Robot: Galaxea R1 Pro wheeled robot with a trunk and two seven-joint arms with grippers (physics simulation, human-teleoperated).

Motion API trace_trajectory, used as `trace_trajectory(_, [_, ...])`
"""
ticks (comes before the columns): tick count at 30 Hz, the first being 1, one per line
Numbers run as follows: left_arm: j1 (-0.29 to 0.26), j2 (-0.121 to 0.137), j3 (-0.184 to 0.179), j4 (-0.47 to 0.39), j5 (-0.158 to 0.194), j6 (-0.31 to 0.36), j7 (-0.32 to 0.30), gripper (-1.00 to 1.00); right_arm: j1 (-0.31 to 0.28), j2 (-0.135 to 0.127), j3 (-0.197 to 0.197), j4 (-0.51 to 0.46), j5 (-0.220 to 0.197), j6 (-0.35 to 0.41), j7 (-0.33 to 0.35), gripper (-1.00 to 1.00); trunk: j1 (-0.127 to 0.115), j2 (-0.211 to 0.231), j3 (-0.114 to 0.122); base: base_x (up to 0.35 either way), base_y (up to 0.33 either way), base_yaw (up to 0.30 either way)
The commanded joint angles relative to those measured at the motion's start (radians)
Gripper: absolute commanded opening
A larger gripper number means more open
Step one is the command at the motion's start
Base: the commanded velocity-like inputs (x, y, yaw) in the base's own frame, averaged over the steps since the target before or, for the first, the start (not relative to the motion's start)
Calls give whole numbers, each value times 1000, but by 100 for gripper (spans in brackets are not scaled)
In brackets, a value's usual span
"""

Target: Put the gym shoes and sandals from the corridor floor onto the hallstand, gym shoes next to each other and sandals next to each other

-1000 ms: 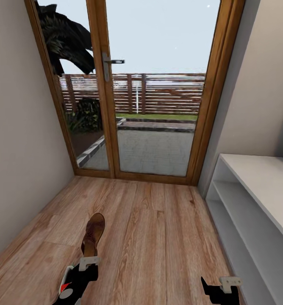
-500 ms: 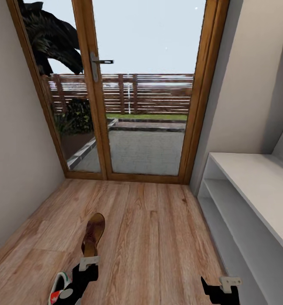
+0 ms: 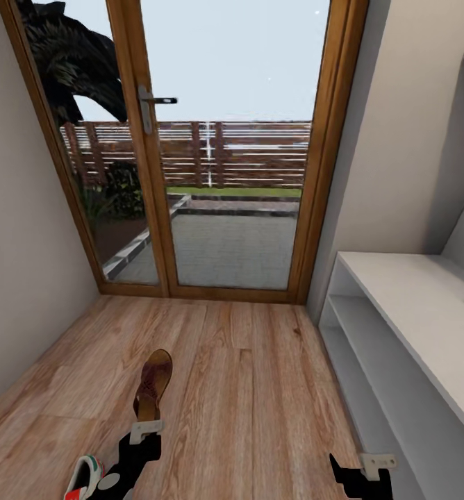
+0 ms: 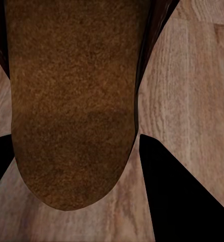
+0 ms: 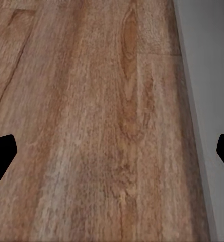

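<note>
Brown sandal held in the left claw, heel between its fingers.

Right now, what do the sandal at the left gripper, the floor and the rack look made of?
The sandal looks like brown leather with a matte, suede-like footbed: fine grainy texture in the left wrist view. The floor reads as wood-grain planks with seams and knots, possibly laminate. The shoe rack looks like smooth, matte pale painted board, with no grain visible.
</note>
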Motion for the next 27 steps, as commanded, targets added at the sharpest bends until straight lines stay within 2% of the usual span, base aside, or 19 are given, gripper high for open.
trace_trajectory(1, [-1,1,-8,0,3,-3,8,-100,-1,1,-5,1,3,-3,8,100,0,0,-1,7,-9,-1])
trace_trajectory(8, [-1,2,-7,0,3,-2,8,-100,-1,1,-5,1,3,-3,8,100,0,0,-1,21,-7,0])
trace_trajectory(19, [-1,1,-6,-1,4,1,8,-100,-1,1,-5,2,3,-3,8,100,0,0,-1,183,-124,0])
trace_trajectory(27, [-1,2,-7,-3,3,0,8,-100,-1,1,-5,2,3,-3,8,100,0,0,-1,51,-34,0])
